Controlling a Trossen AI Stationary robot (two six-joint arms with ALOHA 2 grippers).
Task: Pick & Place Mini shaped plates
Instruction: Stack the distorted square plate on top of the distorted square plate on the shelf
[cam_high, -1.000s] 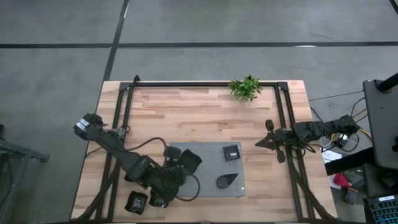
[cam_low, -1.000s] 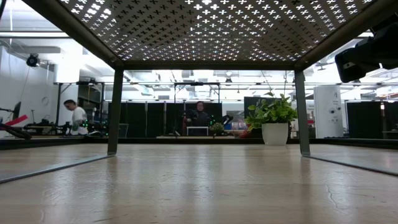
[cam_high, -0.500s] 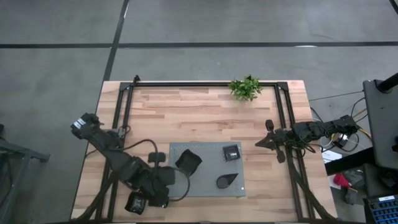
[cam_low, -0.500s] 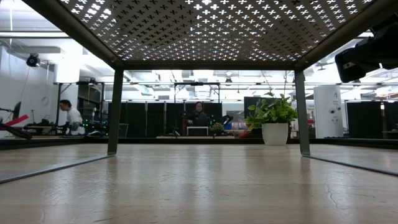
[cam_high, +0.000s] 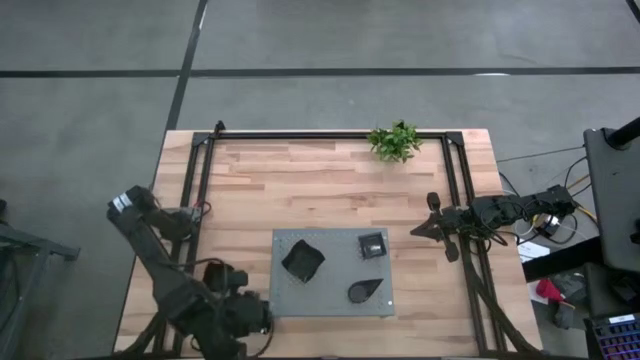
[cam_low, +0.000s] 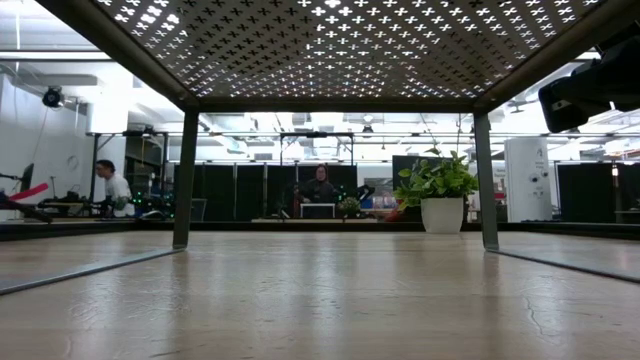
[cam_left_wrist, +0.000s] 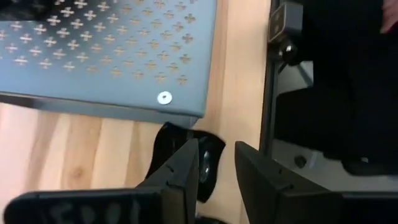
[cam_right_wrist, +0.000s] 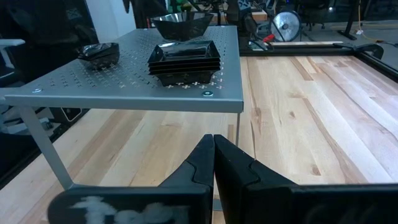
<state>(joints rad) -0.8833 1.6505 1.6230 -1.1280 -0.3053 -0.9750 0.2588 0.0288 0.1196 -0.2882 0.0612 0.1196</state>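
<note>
— On the grey mat (cam_high: 335, 300), what sits there?
— Three black mini plates: a larger square (cam_high: 302, 260), a small square stack (cam_high: 372, 243), a teardrop (cam_high: 364, 290).
— The grippers?
— Left gripper (cam_left_wrist: 214, 165), at the table's near-left corner, narrowly parted above another dark dish (cam_left_wrist: 208, 171). Right gripper (cam_high: 418, 230) waits closed, empty, beside the mat.

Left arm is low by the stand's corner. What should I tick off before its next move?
1. Left gripper open: ok.
2. Black dish under it, lying on the table beside the grey stand: ok.
3. Dish centred between the fingers: cannot tell.
4. Bare room on the stand for another dish: ok.
5. Right gripper shut, waiting at the table's right side: ok.
</note>
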